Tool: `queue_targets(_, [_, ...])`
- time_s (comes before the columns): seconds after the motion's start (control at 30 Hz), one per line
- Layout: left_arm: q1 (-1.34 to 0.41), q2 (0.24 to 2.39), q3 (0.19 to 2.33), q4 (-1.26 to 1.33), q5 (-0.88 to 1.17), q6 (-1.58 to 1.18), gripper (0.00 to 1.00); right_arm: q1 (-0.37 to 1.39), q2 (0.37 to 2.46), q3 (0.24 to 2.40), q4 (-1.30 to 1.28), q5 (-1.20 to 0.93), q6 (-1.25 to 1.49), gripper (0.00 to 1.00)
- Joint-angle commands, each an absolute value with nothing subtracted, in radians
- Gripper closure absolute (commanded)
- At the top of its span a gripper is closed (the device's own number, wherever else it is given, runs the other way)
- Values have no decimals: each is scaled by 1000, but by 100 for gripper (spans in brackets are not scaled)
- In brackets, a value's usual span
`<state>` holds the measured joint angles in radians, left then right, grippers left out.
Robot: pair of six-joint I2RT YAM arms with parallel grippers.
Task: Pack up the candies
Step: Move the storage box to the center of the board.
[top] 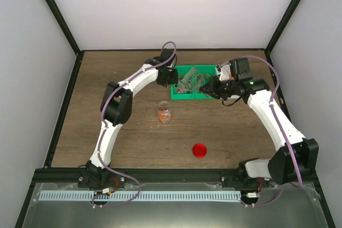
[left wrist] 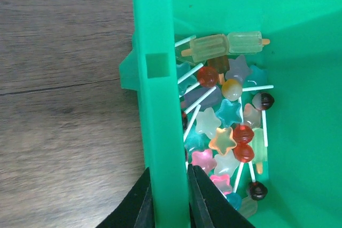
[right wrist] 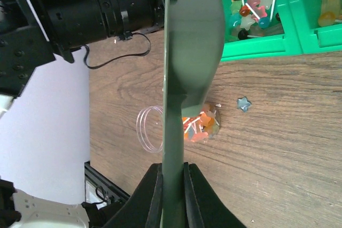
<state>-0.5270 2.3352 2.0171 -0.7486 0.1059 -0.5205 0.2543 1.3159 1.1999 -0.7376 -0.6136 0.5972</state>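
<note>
Dozens of tiny glossy star and lollipop candies (left wrist: 224, 132) lay beside the left gripper (left wrist: 170, 185) pinching the green plastic bin wall (left wrist: 160, 105); they seemed light and slippery, probably best scooped.

plain white walls (top: 176, 9) — a brown wooden table (top: 235, 126) below.

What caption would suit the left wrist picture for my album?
Left gripper pinching the green bin wall, colourful candies inside.

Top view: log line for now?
left hand: shut on green bin wall | right hand: shut on pale green slotted scoop | jar: candies inside | red lid: off
</note>
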Motion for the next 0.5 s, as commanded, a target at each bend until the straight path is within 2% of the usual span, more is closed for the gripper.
queue_targets(0.0, [-548,2383,2065,-722,162,-576,83,221,1323,1204,-702,-667,631,99])
queue_targets(0.27, [-555,2365,2058,-733,156,-566,73,215,1350,1175,-565,-756,854,99])
queue_targets(0.47, [-555,2325,2050,-749,160,-550,56,215,1305,1064,-391,-796,1192,99])
